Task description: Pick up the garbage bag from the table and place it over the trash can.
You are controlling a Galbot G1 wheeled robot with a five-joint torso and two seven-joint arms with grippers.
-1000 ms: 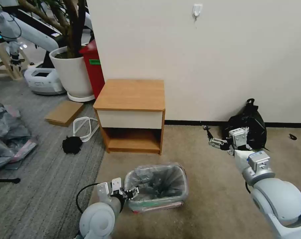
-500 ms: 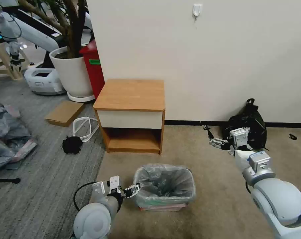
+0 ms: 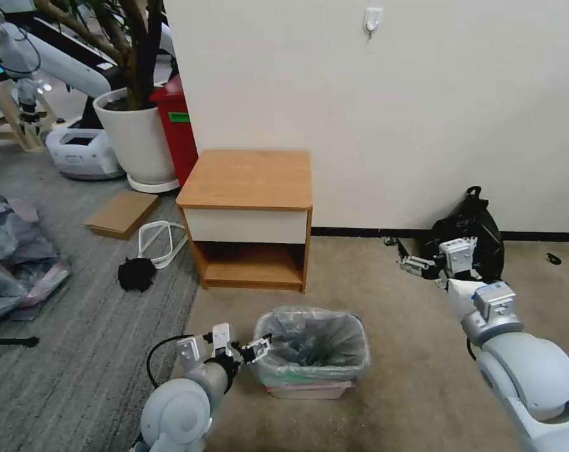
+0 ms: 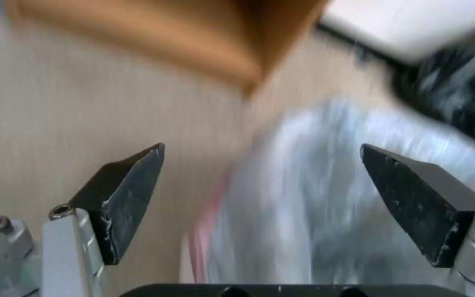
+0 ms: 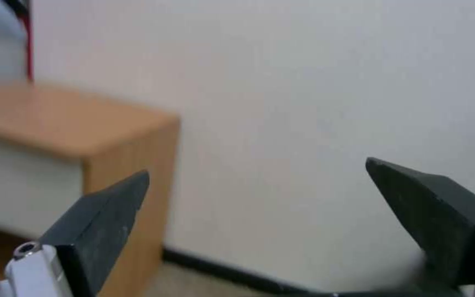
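Observation:
The garbage bag (image 3: 309,342), thin translucent grey plastic, lines the trash can (image 3: 306,390) on the carpet in front of the table (image 3: 247,179). Its pinkish-red band hangs low around the can's outside, and most of the can's body is covered. My left gripper (image 3: 259,348) is open just beside the can's left rim, holding nothing. In the left wrist view, my left gripper (image 4: 260,147) has its jaws spread wide over the blurred bag (image 4: 331,198). My right gripper (image 3: 402,254) hovers open to the right, in front of a black bag. The right wrist view shows my right gripper (image 5: 257,167) open, facing the wall and the table (image 5: 56,119).
A knotted black bag (image 3: 470,235) leans on the wall at the right. A red bin (image 3: 178,125) and a white plant pot (image 3: 137,135) stand left of the table. Cardboard (image 3: 121,213), a white loop (image 3: 159,242), a black lump (image 3: 135,274) and a grey-pink plastic heap (image 3: 14,263) lie on the left floor.
The trash can, tilted and farther left a second ago, now stands upright a bit to the right. My left gripper has risen slightly beside its rim. My right gripper drifted slightly up and right.

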